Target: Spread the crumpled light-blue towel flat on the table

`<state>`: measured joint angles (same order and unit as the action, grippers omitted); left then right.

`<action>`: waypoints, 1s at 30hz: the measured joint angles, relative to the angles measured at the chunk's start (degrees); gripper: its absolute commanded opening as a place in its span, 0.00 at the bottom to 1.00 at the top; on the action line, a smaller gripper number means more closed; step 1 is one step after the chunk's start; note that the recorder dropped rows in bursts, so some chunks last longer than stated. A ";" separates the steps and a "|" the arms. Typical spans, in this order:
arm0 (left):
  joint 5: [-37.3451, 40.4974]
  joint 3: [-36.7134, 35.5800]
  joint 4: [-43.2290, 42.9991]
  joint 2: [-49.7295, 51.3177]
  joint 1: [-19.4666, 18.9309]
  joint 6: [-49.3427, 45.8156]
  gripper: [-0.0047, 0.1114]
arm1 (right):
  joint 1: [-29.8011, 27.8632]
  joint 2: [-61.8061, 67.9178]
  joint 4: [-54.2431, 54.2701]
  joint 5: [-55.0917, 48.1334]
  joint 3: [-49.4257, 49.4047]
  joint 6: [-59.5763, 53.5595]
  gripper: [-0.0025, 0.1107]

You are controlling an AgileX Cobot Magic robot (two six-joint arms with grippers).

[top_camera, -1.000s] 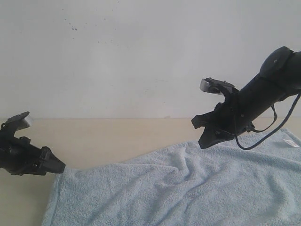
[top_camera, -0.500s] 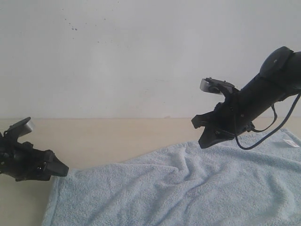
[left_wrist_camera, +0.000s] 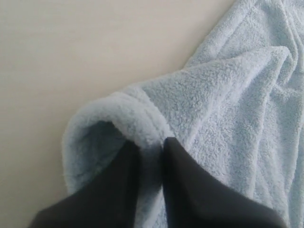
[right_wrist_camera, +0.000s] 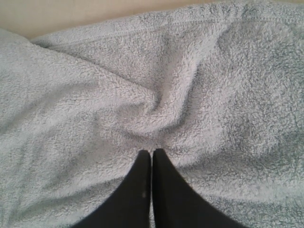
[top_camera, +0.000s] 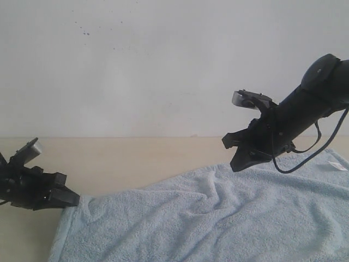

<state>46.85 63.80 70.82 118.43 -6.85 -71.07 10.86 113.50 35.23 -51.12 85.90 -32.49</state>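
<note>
Left jaws are clamped on the pale light-blue fluffy terry-cloth towel: in the left wrist view a strip of its hemmed edge sits pinched between my two black fingers, and the corner next to them is curled over into a soft roll. In the exterior view that grip is low, right at the towel's left corner, just above the plain light-beige counter. Right jaws are together with nothing between them. They hang above the towel's upper right part, clear of the cloth, tips angled down at it. In the right wrist view the closed fingers point at a knot of creases in the towel. The towel lies on the counter across the right and lower part of the exterior view, mostly opened out but with ridges running through the middle. A small white tag shows near its far right edge. Bare counter sits beside the held corner.
</note>
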 measured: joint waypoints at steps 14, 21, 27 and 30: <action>17.89 -8.06 -9.30 -0.92 12.29 -15.98 0.07 | 0.00 0.00 0.00 -1.99 0.00 -0.09 0.02; 7.42 -11.07 -24.04 -2.77 23.94 -3.02 0.08 | 0.00 0.00 0.00 -2.12 0.00 -0.09 0.02; 7.18 -11.07 -24.38 -3.16 24.16 -0.95 0.28 | 0.00 0.00 0.00 -2.24 0.00 -0.09 0.02; 8.11 -11.07 -24.38 -3.41 24.27 -0.95 0.48 | 0.00 0.00 0.00 -2.50 0.00 -0.09 0.02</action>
<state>54.96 52.73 46.44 115.02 17.43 -72.01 10.86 113.50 35.23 -53.62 85.90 -32.58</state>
